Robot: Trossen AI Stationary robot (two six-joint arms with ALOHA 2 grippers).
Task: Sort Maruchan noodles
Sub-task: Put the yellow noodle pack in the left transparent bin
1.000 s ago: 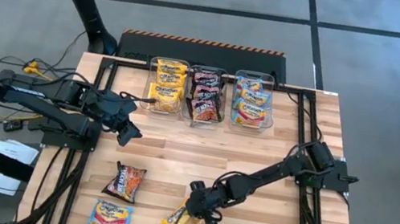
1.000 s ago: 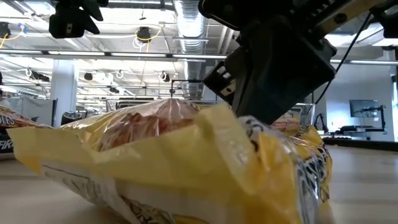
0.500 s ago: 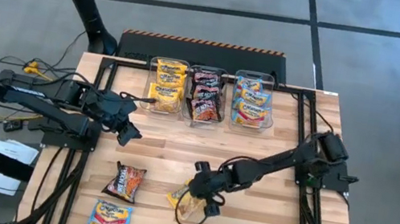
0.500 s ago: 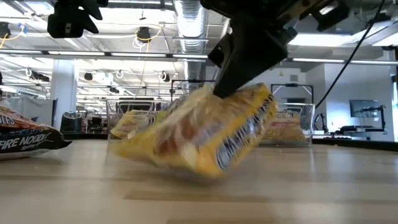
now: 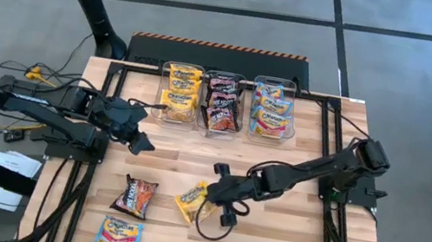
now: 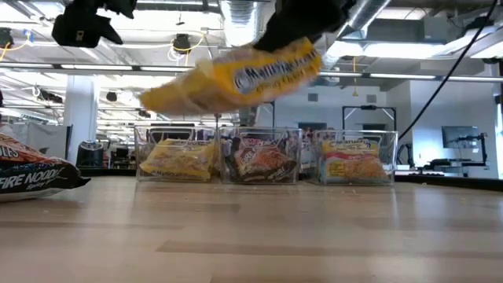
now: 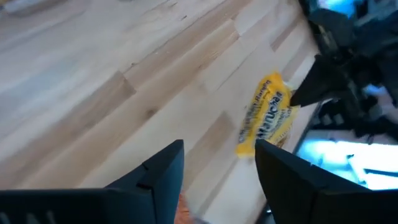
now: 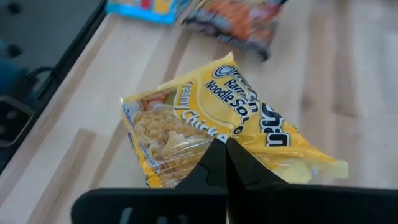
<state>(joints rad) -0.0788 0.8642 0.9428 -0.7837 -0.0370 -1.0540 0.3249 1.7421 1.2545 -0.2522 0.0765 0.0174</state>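
Wooden slatted table [image 5: 284,238] on a black frame, workshop floor around it: we list three clear bins at the far edge, the yellow bin [image 5: 180,94] holding yellow packets, the middle bin [image 5: 222,102] dark ones, the blue bin [image 5: 272,108] light blue ones. Loose stock on the table near the front left: one dark packet [image 5: 135,196] and one blue-and-orange packet [image 5: 118,236]. Item in transit: one yellow packet [image 5: 192,201], pinched at its edge by the closed right gripper [image 5: 219,199] and hanging clear of the table near its middle, the bins well beyond it. Left gripper [image 5: 134,129] hovers empty over the left side of the table, its fingers [image 7: 163,168] apart. Risks as we judge them: the hold is on a thin crinkly seam, so the packet may slip or swing out on the way; hanging slantwise, it may catch a bin rim or drop into the dark bin next door
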